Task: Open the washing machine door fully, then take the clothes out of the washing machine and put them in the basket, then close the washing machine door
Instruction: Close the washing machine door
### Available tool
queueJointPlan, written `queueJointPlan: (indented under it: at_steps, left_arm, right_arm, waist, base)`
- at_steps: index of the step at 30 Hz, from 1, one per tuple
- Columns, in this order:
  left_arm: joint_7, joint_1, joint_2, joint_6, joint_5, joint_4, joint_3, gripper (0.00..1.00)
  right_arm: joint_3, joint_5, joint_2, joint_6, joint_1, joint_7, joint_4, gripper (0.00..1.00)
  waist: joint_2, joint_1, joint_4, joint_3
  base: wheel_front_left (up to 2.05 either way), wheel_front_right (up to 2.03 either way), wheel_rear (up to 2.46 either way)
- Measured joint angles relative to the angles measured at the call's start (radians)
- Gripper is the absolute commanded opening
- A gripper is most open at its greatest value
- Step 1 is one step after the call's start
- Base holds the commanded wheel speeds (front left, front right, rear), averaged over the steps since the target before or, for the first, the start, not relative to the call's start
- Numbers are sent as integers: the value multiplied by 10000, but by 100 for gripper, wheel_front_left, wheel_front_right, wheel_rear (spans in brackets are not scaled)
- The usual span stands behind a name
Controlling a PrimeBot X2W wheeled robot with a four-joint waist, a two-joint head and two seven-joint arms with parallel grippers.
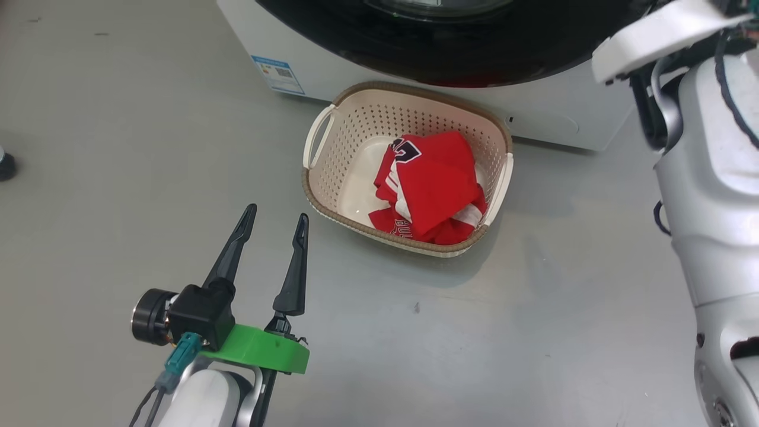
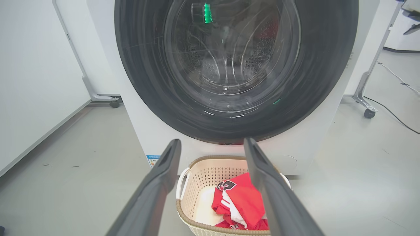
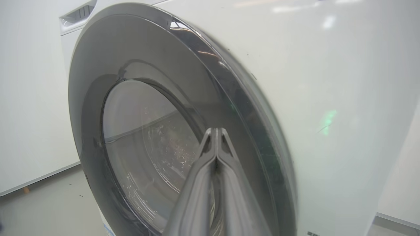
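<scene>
Two grippers work a laundry scene on a grey floor. The left gripper (image 1: 277, 212) hovers well above the floor, its dark fingers spread wide with nothing between them. It is near the basket (image 1: 367, 121) but apart from it. The right gripper (image 3: 215, 130) has its fingers pressed together and empty. Its tips point at the washing machine door (image 3: 98, 65), close to the glossy black rim; whether they touch it I cannot tell. The clothes (image 1: 433, 190), a crumpled red garment with white stripes, lie inside the basket. The basket stands just in front of the washing machine (image 1: 332, 74), below the door.

The door looks rigid, hinged, smooth and slippery. Closed fingertips would probably do best pushing flat on the wide rim, not on the bulging glass, which seems the more fragile part. The garment looks soft and light.

The left wrist view faces the door square on. There it seems to lie against the machine's front, and through the glass the perforated drum looks free of red cloth. The head view looks down into the basket, with the door's lower edge above it. The right wrist view gives the door's side profile, its edge close along the white front.
</scene>
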Motion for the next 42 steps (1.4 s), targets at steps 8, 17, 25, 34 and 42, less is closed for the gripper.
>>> queueJointPlan:
  at_steps: [8,17,25,34,42]
  left_arm:
    - [0,7,0,17,111,109,119,100]
    - [-2,118,50,88,163,190,360,100]
    - [-2,444,113,102,174,234,443,100]
    - [-2,892,257,136,171,428,500,100]
    - [17,1161,343,186,155,537,617,100]
  right_arm:
    - [-115,198,213,2,1521,0,-819,0]
    - [-422,382,453,-111,3679,0,-1260,20]
    - [-479,403,585,-211,5059,2,-1639,100]
    - [-491,619,767,-370,6324,33,-2316,100]
    - [-380,748,826,-581,7679,40,-2851,100]
  waist:
    - [0,0,-344,-509]
    - [0,0,-827,-1181]
    - [0,0,-1324,-1689]
    - [0,0,-1951,-2212]
    - [0,0,-2473,-2669]
  base:
    - [0,0,0]
    - [0,0,0]
    - [0,0,0]
    - [0,0,0]
    - [0,0,0]
